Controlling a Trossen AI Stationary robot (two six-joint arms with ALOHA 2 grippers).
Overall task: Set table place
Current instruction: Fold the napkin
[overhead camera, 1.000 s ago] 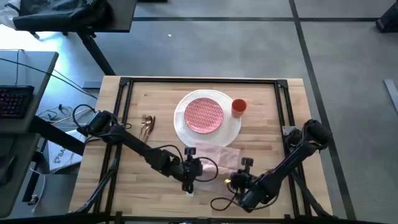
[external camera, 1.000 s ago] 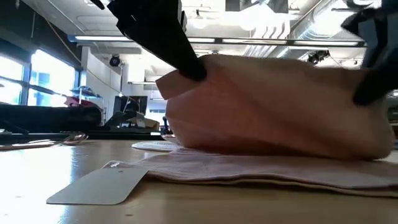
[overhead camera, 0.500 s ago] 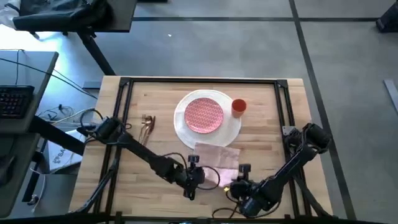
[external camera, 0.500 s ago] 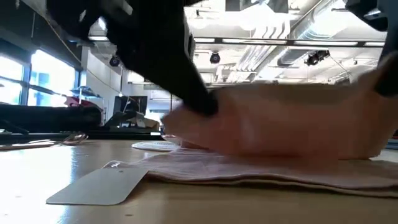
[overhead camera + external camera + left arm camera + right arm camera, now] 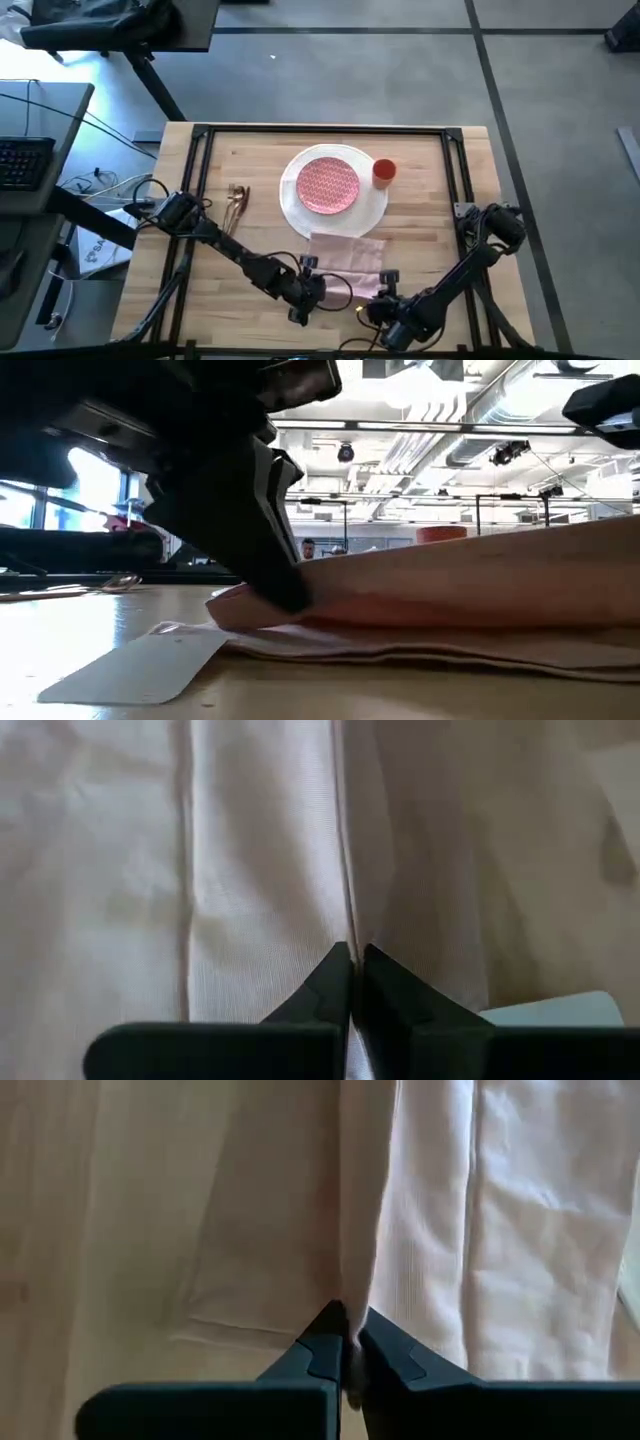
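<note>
The pale pink napkin lies on the table near its front edge, below the large white plate. That plate carries the smaller red-patterned plate; the orange cup stands at its right, and the copper cutlery lies on the wood at its left. My left gripper is shut on the napkin's near left part, my right gripper on its near right part. In the low view the left gripper is down at the cloth, while only part of the right gripper shows. My left gripper pinches a raised ridge of the napkin between its two fingers, slanting down from the left side. The held upper layer sits just above the layers lying flat on the table. My right gripper pinches a narrow upstanding fold of the napkin between its fingertips, coming at it from the right side. The cloth beyond the fold lies spread on the table.
A white card tag lies on the wood beside the napkin's near left corner. The black rail frame runs around the tabletop. A grey desk with a keyboard stands off the table's left side.
Both grippers have moved toward the table's near edge and down, still shut on the napkin. The napkin's raised upper layer, a tall hump a second ago, has sunk low over the layers on the table.
</note>
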